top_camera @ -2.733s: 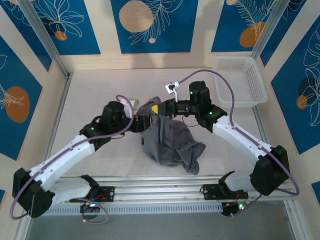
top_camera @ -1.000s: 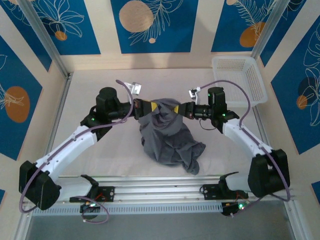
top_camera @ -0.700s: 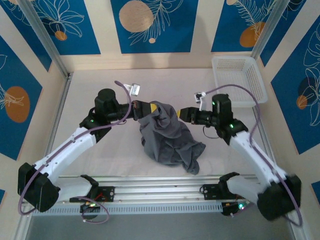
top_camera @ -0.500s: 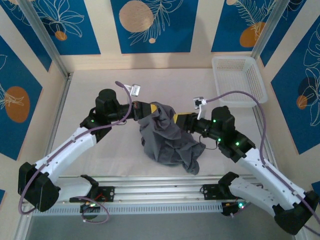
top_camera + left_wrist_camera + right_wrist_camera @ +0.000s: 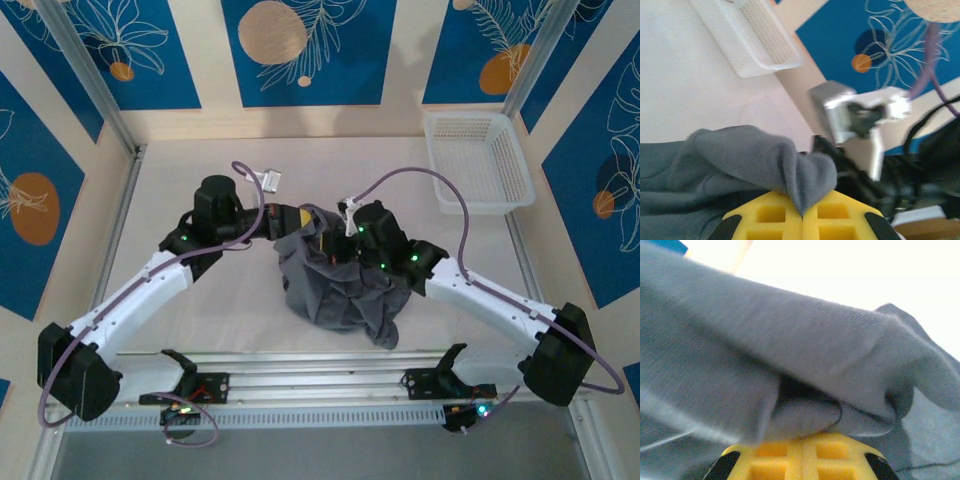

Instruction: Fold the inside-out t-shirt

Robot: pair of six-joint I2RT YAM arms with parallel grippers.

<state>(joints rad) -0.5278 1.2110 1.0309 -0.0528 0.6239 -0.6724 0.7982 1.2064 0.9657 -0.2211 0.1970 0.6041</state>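
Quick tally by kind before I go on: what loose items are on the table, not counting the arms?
dark grey t-shirt: 1
white basket: 1
Total: 2

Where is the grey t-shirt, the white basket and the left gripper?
grey t-shirt (image 5: 330,297), top view, crumpled middle.
white basket (image 5: 478,165), top view, mesh floor.
left gripper (image 5: 802,216), left wrist view, where the yellow fingertips meet.

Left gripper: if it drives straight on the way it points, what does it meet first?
Left gripper is shut on a t-shirt fold, so it meets cloth first. Beyond the fold, the right wrist camera looks dead ahead, though depth is unclear.
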